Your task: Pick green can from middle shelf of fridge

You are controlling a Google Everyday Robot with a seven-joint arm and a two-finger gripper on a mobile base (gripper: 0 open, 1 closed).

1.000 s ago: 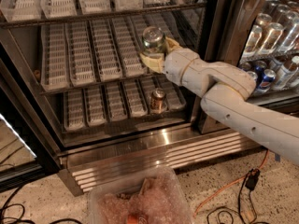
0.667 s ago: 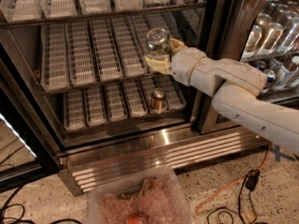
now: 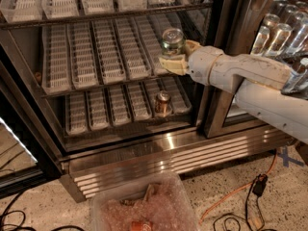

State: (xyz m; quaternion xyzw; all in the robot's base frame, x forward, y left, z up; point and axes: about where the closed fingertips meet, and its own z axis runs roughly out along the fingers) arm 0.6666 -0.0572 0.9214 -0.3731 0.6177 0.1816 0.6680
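The fridge point(image 3: 144, 162) stands open in front of me. Its middle shelf point(image 3: 96, 52) carries long white slotted lane trays. The green can point(image 3: 173, 43), slim with a silver top, is upright at the right front end of that shelf. My gripper point(image 3: 176, 56) reaches in from the right on a white arm. Its cream fingers point(image 3: 171, 64) are closed around the can's lower body, and the can's base is hidden behind them.
A shorter copper-orange can point(image 3: 162, 104) stands on the lower rack below the gripper. The dark door post point(image 3: 221, 81) is just right of the gripper, with clear bottles point(image 3: 279, 32) behind glass. A plastic bin point(image 3: 144, 206) and cables point(image 3: 240, 191) lie on the floor.
The gripper and the green can have moved together to the right, towards the right front end of the middle shelf. The copper-orange can has not moved.
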